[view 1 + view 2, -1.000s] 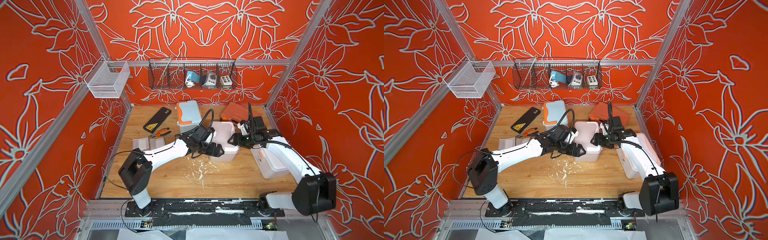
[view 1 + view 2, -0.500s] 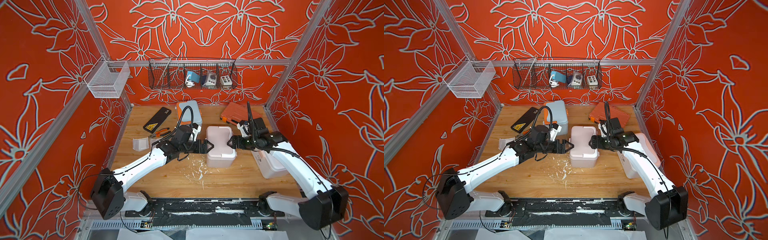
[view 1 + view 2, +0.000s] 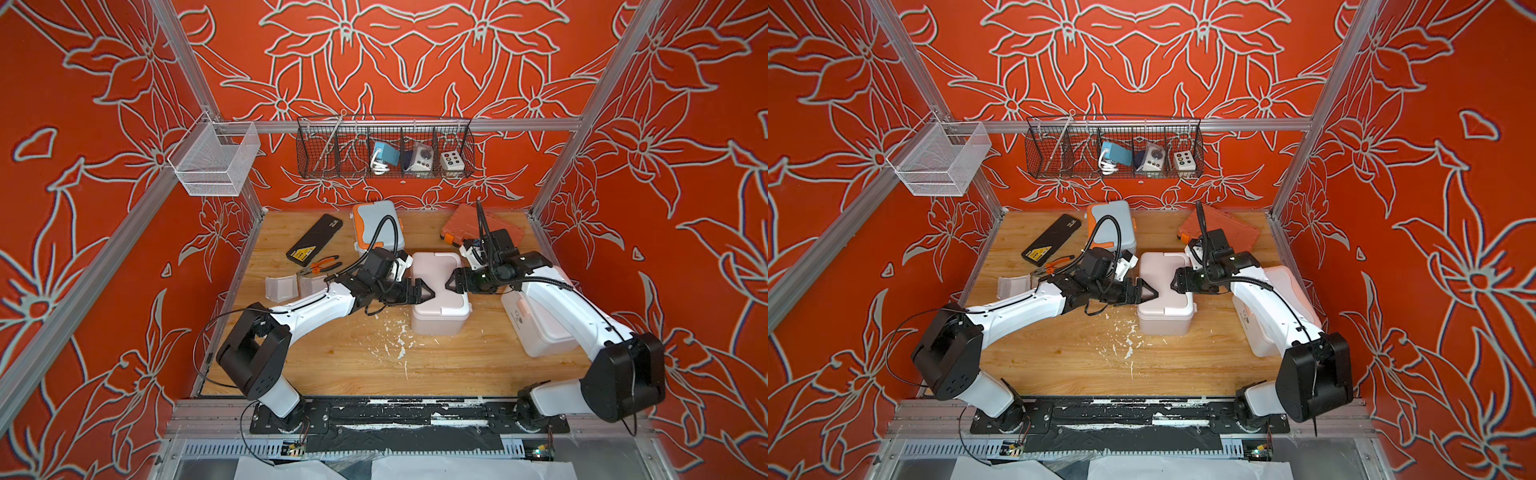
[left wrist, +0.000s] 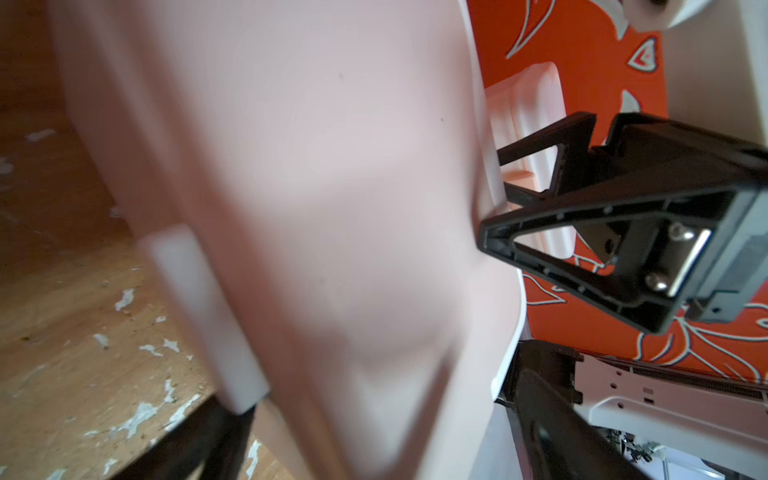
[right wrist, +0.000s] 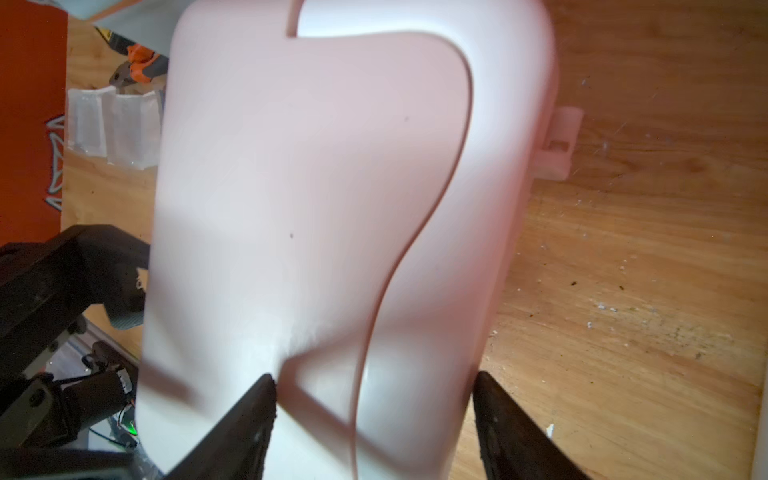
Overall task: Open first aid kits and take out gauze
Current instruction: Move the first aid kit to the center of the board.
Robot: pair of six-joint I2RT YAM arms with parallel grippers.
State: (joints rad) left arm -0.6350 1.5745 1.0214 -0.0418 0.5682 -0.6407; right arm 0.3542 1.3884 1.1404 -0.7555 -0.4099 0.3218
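Note:
The dusty pink first aid kit [image 3: 440, 274] [image 3: 1165, 274] stands lid on top at the table's centre. My left gripper [image 3: 424, 293] [image 3: 1144, 293] [image 4: 374, 432] is open over its left edge. My right gripper [image 3: 451, 286] [image 3: 1177, 284] [image 5: 374, 399] is open over its right edge, one fingertip [image 5: 262, 407] lying on the lid. The blue-grey kit [image 3: 376, 226] sits behind, lid on top. The white kit [image 3: 540, 336] lies under my right arm. Two gauze pads [image 3: 282, 287] [image 5: 112, 120] in clear wrappers lie at the left.
A flat black case [image 3: 314, 240] and orange pliers [image 3: 322, 264] lie at the back left. The ribbed orange tool case [image 3: 473, 224] is at the back right. A wire basket [image 3: 384, 149] and a white mesh basket [image 3: 214, 164] hang on the walls.
The pink kit shifted slightly toward the front a second ago and has stayed still since. My left arm's elbow swung out and back. Both grippers remain at the kit's sides.

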